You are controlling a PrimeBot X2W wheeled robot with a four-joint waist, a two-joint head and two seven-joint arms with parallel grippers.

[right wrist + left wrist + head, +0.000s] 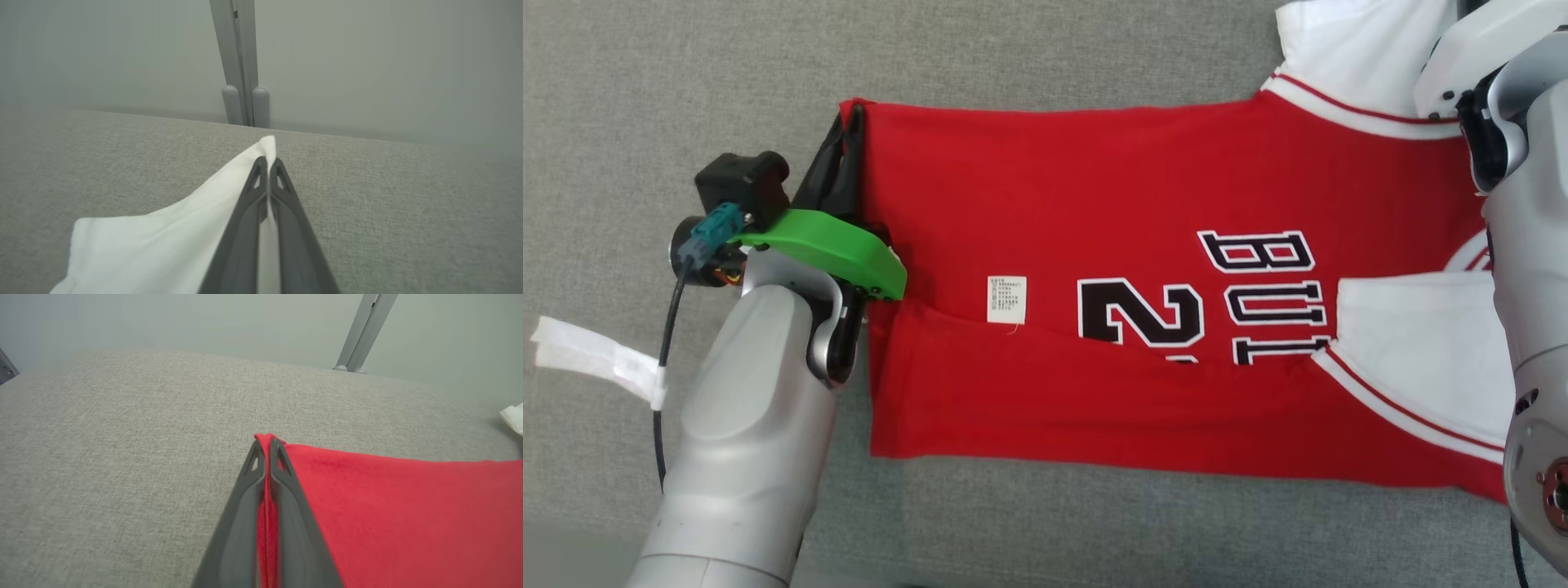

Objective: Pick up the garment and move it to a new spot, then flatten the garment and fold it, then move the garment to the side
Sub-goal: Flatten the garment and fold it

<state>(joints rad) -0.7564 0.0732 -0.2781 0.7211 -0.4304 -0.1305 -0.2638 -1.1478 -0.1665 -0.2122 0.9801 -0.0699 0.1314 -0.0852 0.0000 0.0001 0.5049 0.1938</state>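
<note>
Garment [1094,188] first: you have a red jersey with white sleeves and black lettering lying flat across the middle of the head view on the grey fabric surface [686,65]. Its hem is toward the frame's left and its sleeves toward the right edge. Its lower part is folded up over the body along a line through the middle, partly covering the lettering. A small white label [1006,300] sits just above that line.

Your left gripper [265,446] is pinched shut on the red hem corner at the garment's upper left. In the left wrist view red cloth shows pressed between the two dark fingers [290,506], its tip poking just past them. Your right gripper [267,163] is likewise closed on cloth: in the right wrist view a white sleeve [163,237] runs up between its fingers and out beyond the tips. In the head view the right arm [1535,286] covers the garment's right edge, so you cannot see that grip there.

A white tape strip [596,359] hangs on the left arm's cable at the frame's lower left. A grey post [241,61] stands behind the surface at top centre of the right wrist view.
</note>
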